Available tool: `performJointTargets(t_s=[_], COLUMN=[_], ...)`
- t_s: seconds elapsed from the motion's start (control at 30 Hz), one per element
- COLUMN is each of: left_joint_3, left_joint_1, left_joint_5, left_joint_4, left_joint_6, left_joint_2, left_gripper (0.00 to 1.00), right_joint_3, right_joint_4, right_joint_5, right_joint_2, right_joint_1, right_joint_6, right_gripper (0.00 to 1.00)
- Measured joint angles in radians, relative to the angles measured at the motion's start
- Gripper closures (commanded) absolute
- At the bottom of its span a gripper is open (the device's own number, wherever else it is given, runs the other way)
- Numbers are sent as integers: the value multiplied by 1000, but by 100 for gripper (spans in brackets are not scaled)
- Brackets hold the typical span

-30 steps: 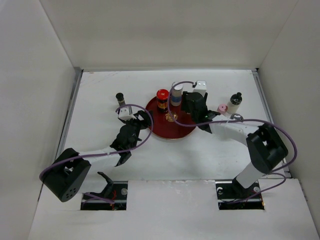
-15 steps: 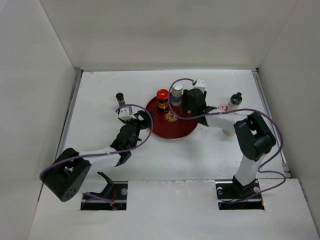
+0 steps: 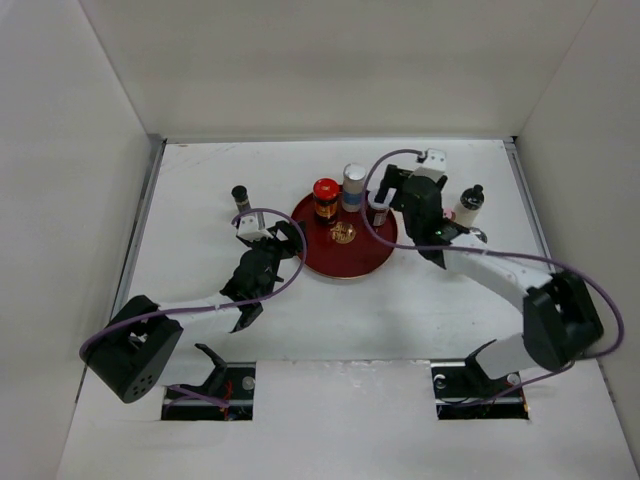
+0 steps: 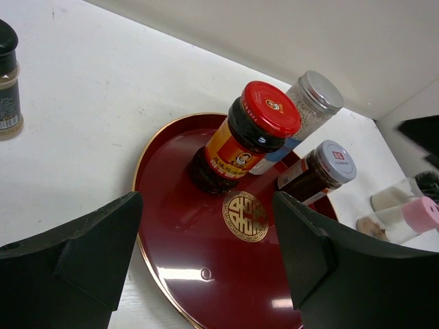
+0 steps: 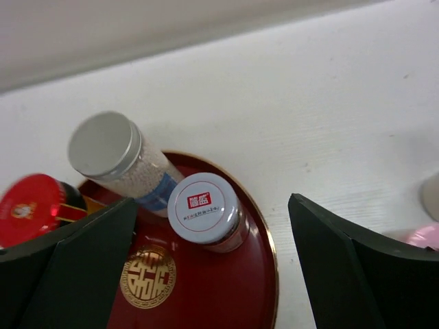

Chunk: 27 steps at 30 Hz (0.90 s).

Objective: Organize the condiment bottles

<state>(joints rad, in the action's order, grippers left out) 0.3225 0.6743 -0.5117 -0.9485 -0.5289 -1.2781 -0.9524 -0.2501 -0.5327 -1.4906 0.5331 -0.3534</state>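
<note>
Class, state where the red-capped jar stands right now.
In the top view the red-capped jar stands on the far-left part of the red tray, with the silver-capped shaker just to its right.

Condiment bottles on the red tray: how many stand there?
3. The red-capped jar stands far left on the tray, the silver-capped shaker at its far edge, the white-capped dark jar near its right rim. None seems hidden.
</note>
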Motion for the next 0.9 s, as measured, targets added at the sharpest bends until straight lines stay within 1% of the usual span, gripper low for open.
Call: performJointTargets(t_s=[0.03,0.07,0.1,0.2,0.23,0.27,0.4,0.53,0.73,0.9], left_joint_3=[0,0,0,0,0,0,0,0,0,0], left_joint_1=[0,0,0,0,1,2,17,27,11,11], left_joint_5=[0,0,0,0,0,0,0,2,2,3], left_joint_4=[0,0,0,-1,-1,-2,-3,-6,-6,-6], left_joint_6=[0,0,0,0,0,0,-1,-2,-3,-3], left_joint_2=[0,0,-1,-3,-5,-6,-11,-18,-19,-19], left_gripper=[24,24,24,24,24,24,24,24,24,24], right_joint_3=[20,40,63,120,134,150,200,239,292,315], right_joint_4=[9,15,23,74,94,119,217,312,399,415], right_joint_5=[-24,-49,-80,-184,-217,-254,-349,-373,-344,-292], right_joint_2=[59,111,164,289,315,340,396,425,429,402], right_joint_1=[-2,-4,-8,-24,-32,-43,-126,-207,-213,-235], right_joint_6=[-6,-13,-21,-51,-58,-65,-78,-105,-165,-195], right_gripper=[12,12,11,4,1,0,0,0,0,0])
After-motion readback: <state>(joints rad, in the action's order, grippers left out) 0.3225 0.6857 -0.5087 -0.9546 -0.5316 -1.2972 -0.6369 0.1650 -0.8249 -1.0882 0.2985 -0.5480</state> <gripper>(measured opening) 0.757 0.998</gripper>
